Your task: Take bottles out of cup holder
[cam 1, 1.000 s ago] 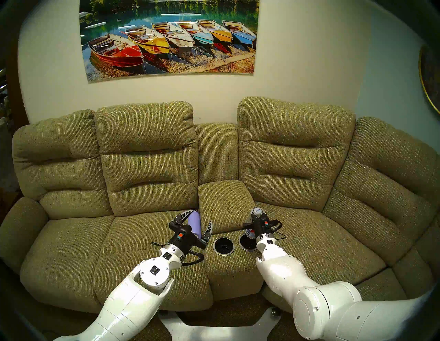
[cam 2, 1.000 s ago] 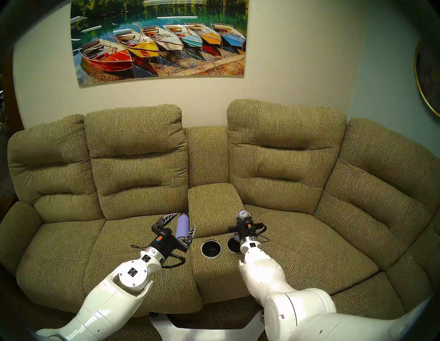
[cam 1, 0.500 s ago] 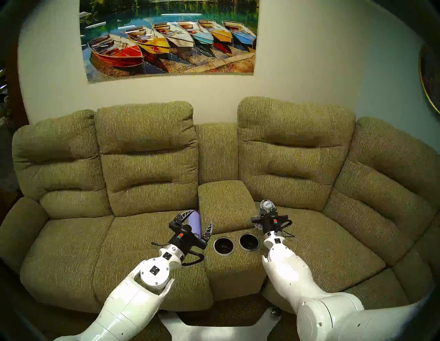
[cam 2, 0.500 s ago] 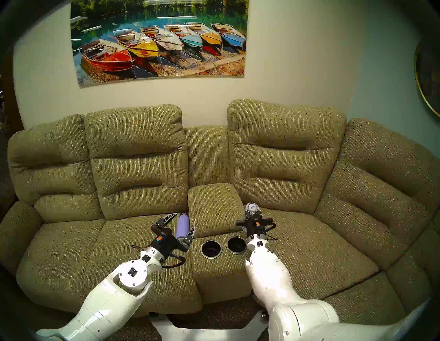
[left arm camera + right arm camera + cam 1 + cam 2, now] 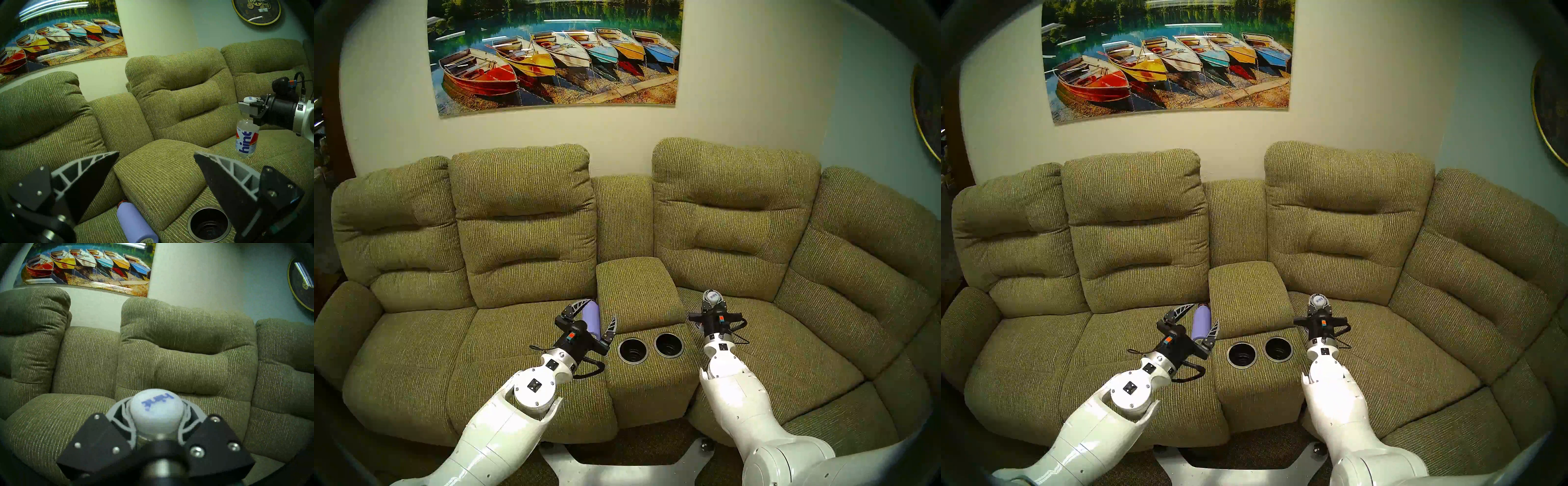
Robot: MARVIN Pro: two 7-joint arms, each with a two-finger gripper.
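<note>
The lavender flask (image 5: 593, 319) lies on its side on the left seat cushion, against the console; it also shows in the left wrist view (image 5: 136, 224). My left gripper (image 5: 601, 308) is open and empty, its fingers spread on either side above the flask. My right gripper (image 5: 713, 294) is shut on the neck of the clear plastic bottle (image 5: 246, 140), just under its white cap (image 5: 157, 412). It holds the bottle upright over the right seat cushion, with the base at or just above the fabric. Both cup holder wells (image 5: 618, 351) (image 5: 654, 345) are empty.
The padded console armrest (image 5: 636, 288) rises just behind the wells, between my two grippers. Olive sofa backrests (image 5: 734, 220) stand behind the seats. A boat picture (image 5: 555, 57) and a round clock (image 5: 256, 11) hang on the wall. My base plate (image 5: 626, 471) is below the sofa's front edge.
My right gripper carried the clear bottle from over the right well to the right, past the console, over the right seat. The right well now shows empty. The left arm and flask stayed still.
</note>
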